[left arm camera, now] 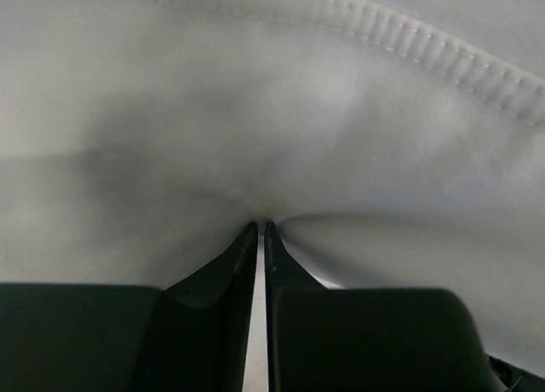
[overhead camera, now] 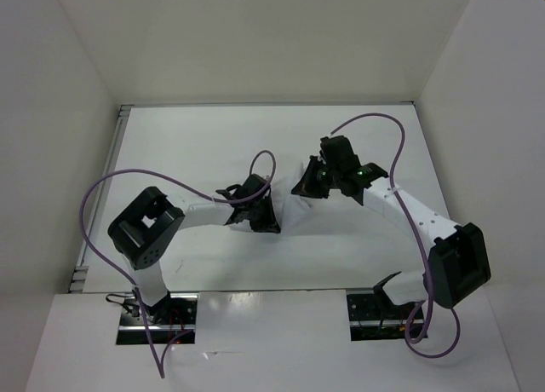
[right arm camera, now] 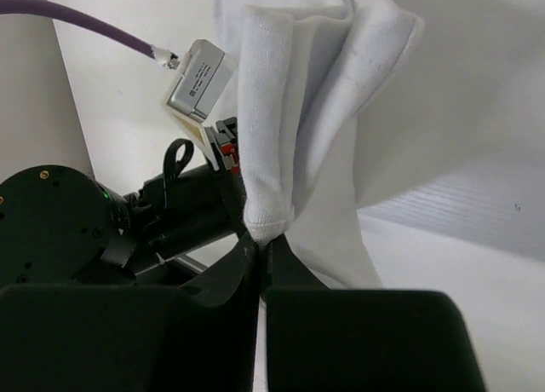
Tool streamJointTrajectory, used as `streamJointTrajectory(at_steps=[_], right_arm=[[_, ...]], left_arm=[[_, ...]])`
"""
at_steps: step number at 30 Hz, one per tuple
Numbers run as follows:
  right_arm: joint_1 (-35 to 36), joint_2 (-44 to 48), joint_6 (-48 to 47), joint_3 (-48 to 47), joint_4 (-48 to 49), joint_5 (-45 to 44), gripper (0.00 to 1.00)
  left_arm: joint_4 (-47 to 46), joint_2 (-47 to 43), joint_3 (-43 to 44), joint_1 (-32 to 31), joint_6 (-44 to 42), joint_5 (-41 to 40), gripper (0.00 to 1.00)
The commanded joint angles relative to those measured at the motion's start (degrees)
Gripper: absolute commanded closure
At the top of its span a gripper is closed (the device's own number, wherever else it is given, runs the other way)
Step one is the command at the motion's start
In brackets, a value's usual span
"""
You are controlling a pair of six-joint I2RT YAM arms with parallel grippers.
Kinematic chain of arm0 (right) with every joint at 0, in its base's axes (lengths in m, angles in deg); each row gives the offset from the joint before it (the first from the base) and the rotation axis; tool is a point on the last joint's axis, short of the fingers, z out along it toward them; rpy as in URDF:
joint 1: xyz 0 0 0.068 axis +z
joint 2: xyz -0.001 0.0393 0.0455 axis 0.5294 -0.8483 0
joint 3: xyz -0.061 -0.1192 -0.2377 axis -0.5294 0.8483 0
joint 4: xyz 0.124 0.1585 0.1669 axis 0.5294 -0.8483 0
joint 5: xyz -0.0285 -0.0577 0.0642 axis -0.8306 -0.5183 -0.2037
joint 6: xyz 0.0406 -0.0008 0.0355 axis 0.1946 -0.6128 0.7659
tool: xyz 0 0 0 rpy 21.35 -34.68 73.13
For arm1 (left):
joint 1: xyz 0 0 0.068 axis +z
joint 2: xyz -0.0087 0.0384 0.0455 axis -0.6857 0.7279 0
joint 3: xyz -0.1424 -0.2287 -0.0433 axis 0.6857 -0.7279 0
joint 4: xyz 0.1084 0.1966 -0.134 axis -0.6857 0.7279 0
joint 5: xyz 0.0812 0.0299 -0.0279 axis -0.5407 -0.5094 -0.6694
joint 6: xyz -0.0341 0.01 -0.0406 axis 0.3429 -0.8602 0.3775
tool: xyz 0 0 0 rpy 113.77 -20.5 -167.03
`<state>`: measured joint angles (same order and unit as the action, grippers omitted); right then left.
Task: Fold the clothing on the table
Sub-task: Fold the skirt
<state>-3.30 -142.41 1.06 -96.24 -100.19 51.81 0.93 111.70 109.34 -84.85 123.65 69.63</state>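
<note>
Right, both ends are in hand, so look at how the clothing lies before you move. In the top view it sits at frame centre on the tabletop, bunched between the 2 grippers and hard to pick out, white on white.

The left gripper is just below-left of centre. Its wrist cam shows the jaws nearly together, pinching a pucker of fabric, w/ a stitched hem running across the upper right of that frame.

The right gripper is just above-right of centre. Its jaws are closed tight on a folded edge, and the cloth rises in a thick fold toward the top of its wrist view.

So the garment's long axis appears to run low-left to up-right btw the grips, w/ each arm at its own end and neither nearer than the other. I'd judge the fold turns on carrying one held end over toward the other along that line. Keep the pair level, or the slack middle may drag and bunch.
</note>
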Motion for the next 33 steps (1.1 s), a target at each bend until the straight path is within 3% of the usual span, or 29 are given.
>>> streamJointTrajectory(at_steps=[1,5,11,16,22,33], right_arm=[[0.4,0.1,-0.6,-3.6,1.9,2.5,1.0],[0.4,-0.6,-1.2,-3.6,1.2,2.5,1.0],[0.4,-1.7,-2.5,-3.6,-0.9,1.0,1.0],[-0.1,-2.2,-3.5,-3.6,-1.9,0.4,1.0],[-0.1,-2.2,-4.1,-4.1,-3.1,0.4,1.0],[-0.1,-5.0,-5.1,-6.9,-4.1,0.4,1.0]], left_arm=[[4.2,2.4,-1.1,-1.2,0.1,-2.8,0.86],[7.5,-1.1,-0.6,-1.2,0.1,-5.4,0.86],[16.4,-15.1,1.5,1.6,-1.2,-12.4,0.69],[22.8,-22.2,2.0,5.2,-1.2,-22.0,0.67],[23.6,-21.6,-0.3,9.8,-1.0,-26.2,0.68],[19.7,-13.5,-4.2,11.5,1.1,-28.5,0.75]])
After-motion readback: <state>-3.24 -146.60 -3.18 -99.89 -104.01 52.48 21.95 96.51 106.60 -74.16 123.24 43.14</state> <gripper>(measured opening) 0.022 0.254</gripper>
